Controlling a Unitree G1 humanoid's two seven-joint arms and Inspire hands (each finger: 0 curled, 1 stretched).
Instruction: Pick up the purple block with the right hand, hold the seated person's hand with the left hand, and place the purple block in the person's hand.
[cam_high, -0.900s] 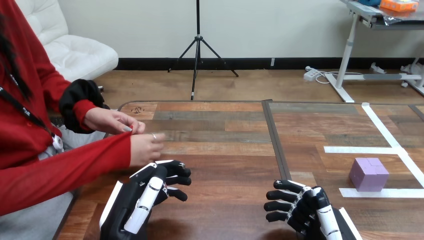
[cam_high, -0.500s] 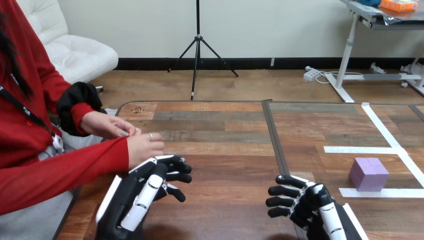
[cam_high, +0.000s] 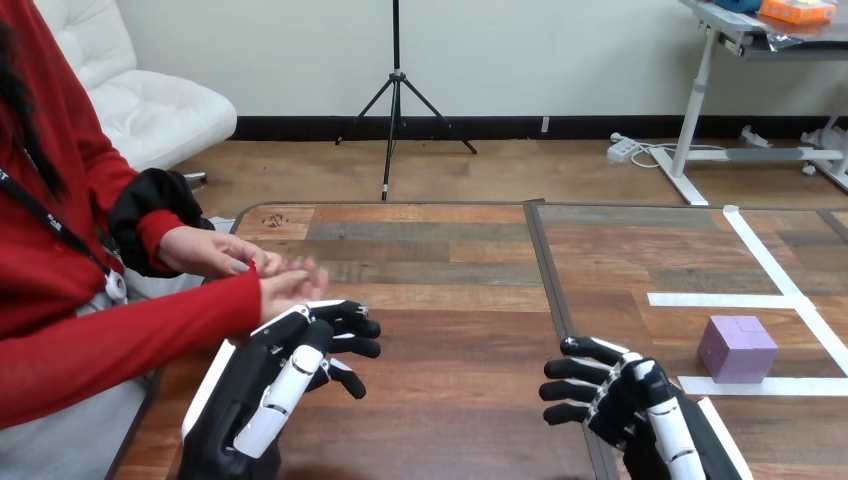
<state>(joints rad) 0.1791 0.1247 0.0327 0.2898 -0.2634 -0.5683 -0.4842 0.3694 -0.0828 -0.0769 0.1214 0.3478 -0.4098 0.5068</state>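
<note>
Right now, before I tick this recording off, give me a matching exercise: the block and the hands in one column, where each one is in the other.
Column one:
1. purple block
2. left hand
3. right hand
4. the person's hands

Column two:
A. open, low in the view, left of the block and apart from it
B. close together over the left edge of the table
C. on the table at the right, beside white tape
D. open, just below the person's hands in the view

Pairs: 1-C, 2-D, 3-A, 4-B.

a wooden table (cam_high: 440, 300) with a dark seam (cam_high: 552, 280) down its middle; white tape lines (cam_high: 720, 298) cross at its right.
</note>
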